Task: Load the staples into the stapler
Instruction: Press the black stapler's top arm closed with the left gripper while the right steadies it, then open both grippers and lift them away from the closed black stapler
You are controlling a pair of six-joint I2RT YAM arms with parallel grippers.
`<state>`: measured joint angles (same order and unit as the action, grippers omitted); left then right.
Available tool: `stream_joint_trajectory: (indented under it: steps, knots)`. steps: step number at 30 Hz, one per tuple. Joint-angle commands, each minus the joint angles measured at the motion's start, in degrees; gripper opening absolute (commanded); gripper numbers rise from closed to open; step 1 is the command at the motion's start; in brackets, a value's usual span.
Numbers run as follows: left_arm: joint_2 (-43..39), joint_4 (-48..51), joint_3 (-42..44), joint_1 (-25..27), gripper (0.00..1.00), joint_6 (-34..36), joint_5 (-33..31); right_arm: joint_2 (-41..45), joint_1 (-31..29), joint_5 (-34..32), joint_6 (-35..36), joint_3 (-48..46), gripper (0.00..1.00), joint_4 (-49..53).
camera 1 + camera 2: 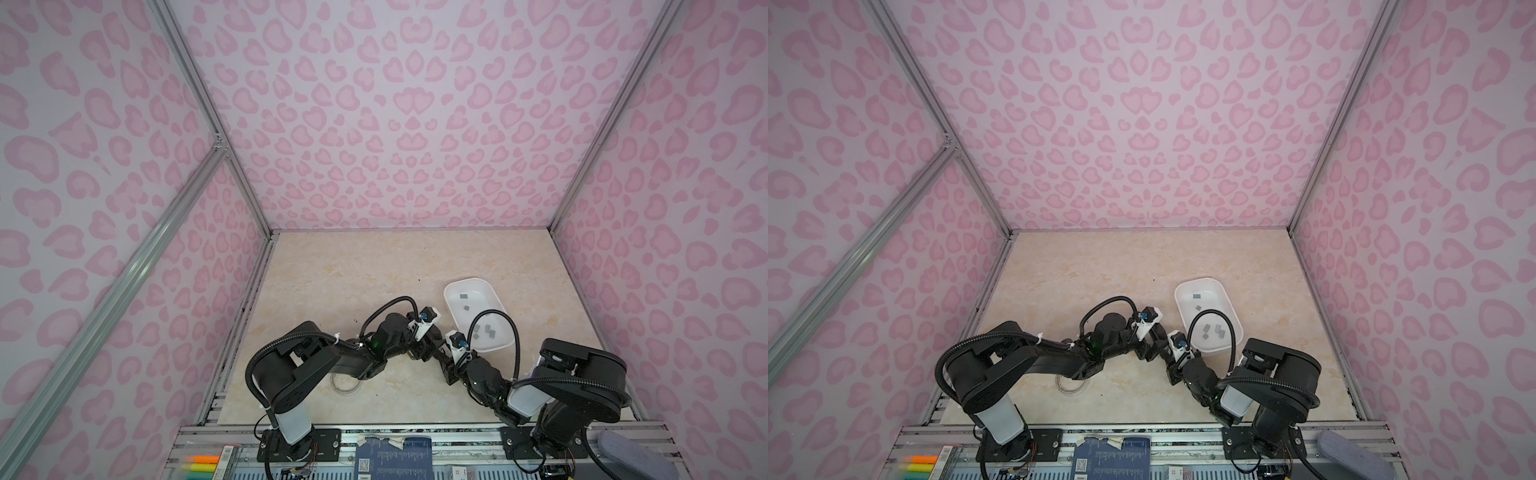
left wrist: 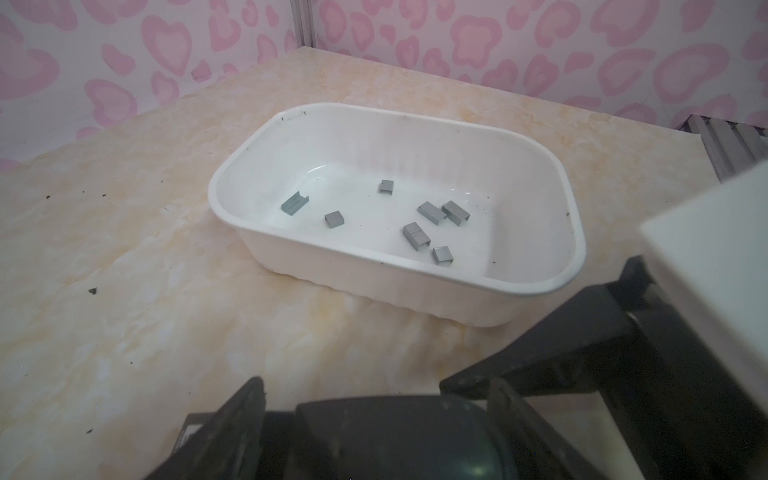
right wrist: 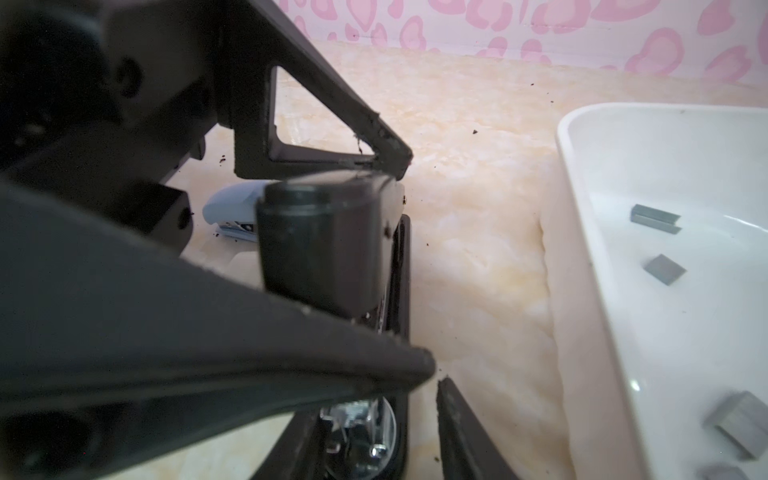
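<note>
left wrist, stapler: the dark stapler [image 2: 395, 436] sits on the tabletop [image 2: 124, 291], right under me, between the two sides of my left claw [image 2: 376, 401]
left wrist, left claw: the jaws are spread wide either side of the stapler; I cannot tell whether they press on it
left wrist, staples: seven short grey staples [image 2: 415, 236] lie loose in the white tray [image 2: 577, 249], just beyond the stapler
right wrist, stapler: it is tipped up, with bright metal showing low down; I cannot tell whether a strip is already in it
right wrist, left finger [image 3: 332, 97]: its lower edge lies along the stapler's top and looks to be touching
right wrist, right claw [image 3: 436, 374]: the tips are part open, with the stapler's bright metal end between them
right wrist, behind: a pale blue stapler [image 3: 228, 208] lies apart from the dark one
top views: both claws meet just left of the tray and hide the stapler
step, my judgement: my right claw should fetch one strip while my left steadies the stapler
doing it well: I should pinch a single strip by its long sides, keep it level, line it up with the channel, lower it gently, and hold my left claw firm so nothing tips
</note>
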<state>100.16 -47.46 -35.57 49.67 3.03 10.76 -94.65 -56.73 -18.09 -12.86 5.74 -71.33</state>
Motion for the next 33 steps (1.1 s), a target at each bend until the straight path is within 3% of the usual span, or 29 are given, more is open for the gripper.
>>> stream_joint_trajectory:
  steps: [1,6,12,21,23,27,33]
  knots:
    - [0.9,5.8,-0.9,-0.1,0.84,-0.7,-0.4,1.2,0.0,-2.7,0.6,-0.7,0.43,-0.3]
    - [2.1,6.2,-1.8,-0.1,0.84,-0.7,-0.8,5.0,0.0,-3.4,1.1,-2.0,0.42,1.8]
    - [2.2,6.5,-2.0,0.0,0.84,-0.8,-0.7,9.3,-0.6,-4.0,1.8,-0.9,0.25,9.1]
    - [4.0,10.5,-3.6,-0.1,0.84,1.9,1.8,7.3,-0.8,-5.7,0.7,0.3,0.2,9.9]
    - [3.6,11.2,-2.8,-0.1,0.98,4.4,2.7,7.9,-0.8,-6.8,0.3,0.6,0.2,11.3]
    - [1.2,10.4,0.2,-0.1,0.98,7.1,2.4,9.5,-0.7,-8.2,-0.2,1.9,0.18,15.3]
    - [2.6,14.1,-2.2,0.0,0.98,7.2,2.4,10.7,-0.6,-8.9,-0.5,3.0,0.18,18.3]
